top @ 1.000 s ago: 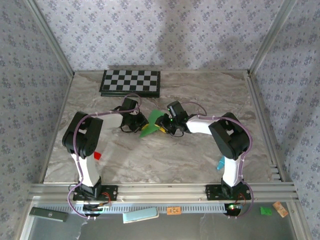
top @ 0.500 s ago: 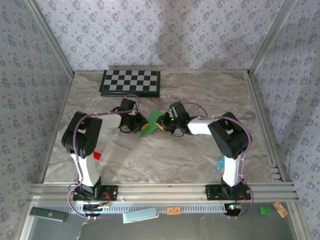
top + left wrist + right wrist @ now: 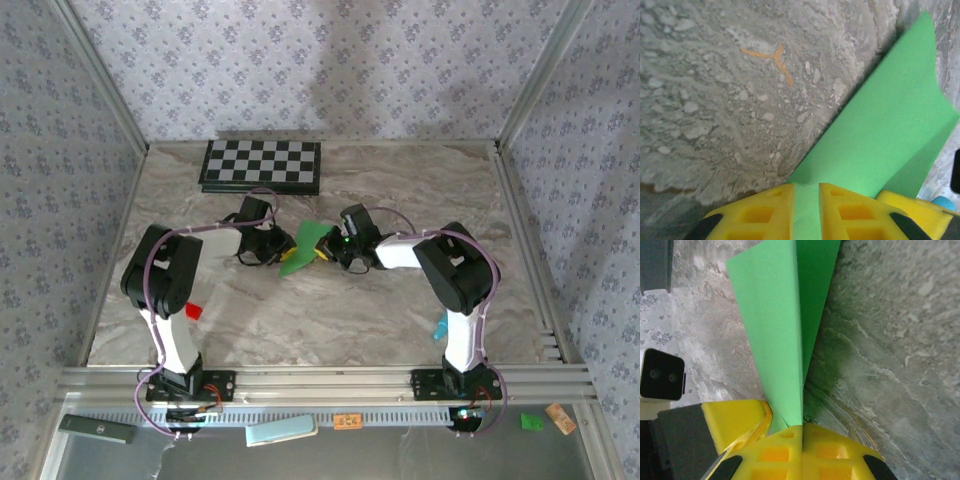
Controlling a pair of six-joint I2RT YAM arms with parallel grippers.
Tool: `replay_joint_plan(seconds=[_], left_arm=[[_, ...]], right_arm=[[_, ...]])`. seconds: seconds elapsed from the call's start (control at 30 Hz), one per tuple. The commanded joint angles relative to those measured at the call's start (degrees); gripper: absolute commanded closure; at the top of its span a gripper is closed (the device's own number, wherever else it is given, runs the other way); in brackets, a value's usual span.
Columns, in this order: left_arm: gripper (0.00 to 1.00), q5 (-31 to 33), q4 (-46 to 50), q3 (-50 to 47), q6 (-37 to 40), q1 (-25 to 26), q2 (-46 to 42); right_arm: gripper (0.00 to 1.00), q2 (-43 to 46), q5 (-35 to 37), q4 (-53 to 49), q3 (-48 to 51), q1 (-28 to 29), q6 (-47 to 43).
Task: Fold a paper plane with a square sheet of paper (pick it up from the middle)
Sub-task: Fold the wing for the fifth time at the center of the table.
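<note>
Right claw (image 3: 801,429) low (on paper plane (image 3: 785,330))

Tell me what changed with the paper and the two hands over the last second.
The right hand closed onto the green paper's folded edge. The left hand stayed at the paper's opposite side, fingers slightly apart; the checkerboard did not move.

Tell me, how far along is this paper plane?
Partway. Done: the green paper is already folded into a narrow pointed shape with a long crease. In hand: the right fingers pinch one end; the left fingers straddle another edge, slightly apart. Left: probably the wing folds and setting it down.
</note>
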State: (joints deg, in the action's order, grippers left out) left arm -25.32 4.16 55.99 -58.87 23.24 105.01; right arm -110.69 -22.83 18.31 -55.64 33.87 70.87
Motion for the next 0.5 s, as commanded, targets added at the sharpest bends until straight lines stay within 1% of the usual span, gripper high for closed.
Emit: replay_joint_plan(seconds=[0.0,0.17,0.33,0.47], left_arm=[[0.77,2.20,3.27,1.71,5.42,-0.57,-4.90],[0.68,5.48,4.18,1.05,15.16,-0.35,-11.32],[0.50,8.45,4.26,-1.21,25.82,1.33,-16.23],[0.33,13.32,2.90,-3.03,34.38,5.07,-18.89]], right_arm=[[1.00,1.34,0.39,-0.03,0.74,-0.97,-1.28],[1.00,4.57,0.95,-1.43,1.62,-2.12,-2.38],[1.00,6.84,-0.10,-4.27,1.76,-3.80,-2.14],[1.00,7.92,-1.24,-5.82,1.38,-4.47,-1.11]])
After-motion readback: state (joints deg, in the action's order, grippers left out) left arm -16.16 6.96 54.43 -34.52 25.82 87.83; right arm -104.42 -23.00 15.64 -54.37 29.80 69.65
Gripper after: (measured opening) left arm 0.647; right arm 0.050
